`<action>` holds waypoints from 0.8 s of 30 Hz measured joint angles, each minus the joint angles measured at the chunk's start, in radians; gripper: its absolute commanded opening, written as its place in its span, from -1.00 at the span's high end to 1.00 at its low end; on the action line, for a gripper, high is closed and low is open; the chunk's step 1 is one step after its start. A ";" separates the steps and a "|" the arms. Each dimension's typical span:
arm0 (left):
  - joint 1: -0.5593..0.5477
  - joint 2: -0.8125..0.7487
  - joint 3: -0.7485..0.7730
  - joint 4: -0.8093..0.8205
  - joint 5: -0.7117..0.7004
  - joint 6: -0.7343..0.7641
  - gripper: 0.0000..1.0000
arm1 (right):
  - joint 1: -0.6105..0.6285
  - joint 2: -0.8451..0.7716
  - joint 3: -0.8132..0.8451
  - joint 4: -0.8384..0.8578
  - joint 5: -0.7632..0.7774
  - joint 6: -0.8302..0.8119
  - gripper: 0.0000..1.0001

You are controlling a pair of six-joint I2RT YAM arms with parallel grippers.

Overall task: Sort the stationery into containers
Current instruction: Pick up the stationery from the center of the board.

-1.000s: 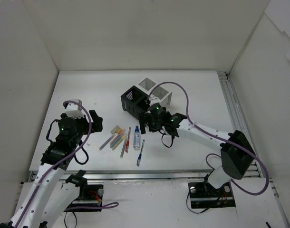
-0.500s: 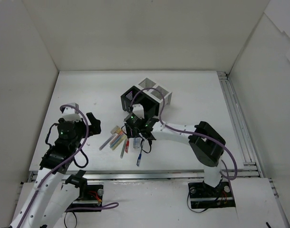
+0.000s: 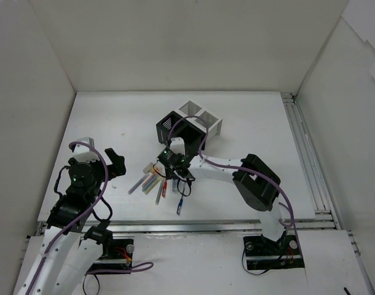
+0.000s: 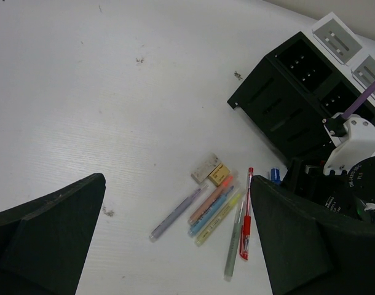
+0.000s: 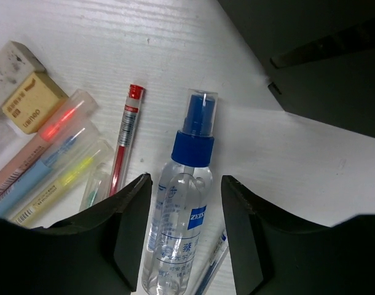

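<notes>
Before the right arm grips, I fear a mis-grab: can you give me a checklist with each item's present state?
1. Clear blue-capped spray bottle lies flat between the fingers of the right gripper: ok.
2. Jaws closed onto the bottle: not ok, gaps show.
3. Slim red pen clear of the fingers: not ok, its end reaches one.
4. Left gripper open, away from the bottle: ok.
5. Block of black and white perforated metal bins upright, tops open: ok.

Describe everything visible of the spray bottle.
The spray bottle is small, clear plastic, with a blue pump head under a clear cap and a label bearing a blue logo. It lies flat on the table, cap toward the black bins, beside a red pen. The right gripper straddles it, with narrow gaps on either side.
</notes>
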State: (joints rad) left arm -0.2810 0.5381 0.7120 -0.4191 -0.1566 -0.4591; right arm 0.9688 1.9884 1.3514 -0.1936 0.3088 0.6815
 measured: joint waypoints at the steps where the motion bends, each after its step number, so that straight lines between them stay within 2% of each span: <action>1: 0.000 0.002 0.000 -0.001 -0.006 -0.002 -0.99 | -0.001 0.006 0.004 -0.008 -0.003 0.005 0.09; 4: 0.000 0.005 0.000 -0.006 -0.019 -0.007 -0.99 | -0.003 0.024 0.008 -0.033 -0.026 0.023 0.15; 10: 0.000 0.000 -0.002 -0.011 -0.033 -0.020 -0.99 | -0.011 0.032 0.020 -0.051 -0.049 0.030 0.70; 15: 0.000 0.000 -0.004 -0.011 -0.036 -0.021 -0.99 | -0.012 0.032 0.022 -0.049 -0.049 0.013 0.98; 20: 0.000 0.003 -0.004 -0.011 -0.040 -0.020 -0.99 | -0.011 -0.010 -0.004 0.029 -0.052 -0.068 1.00; 24: 0.000 0.003 -0.004 -0.011 -0.039 -0.016 -0.99 | -0.012 -0.177 -0.099 0.191 -0.095 -0.201 1.00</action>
State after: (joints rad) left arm -0.2810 0.5415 0.7082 -0.4297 -0.1959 -0.4747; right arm 0.9569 1.8111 1.2526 -0.0029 0.2138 0.4808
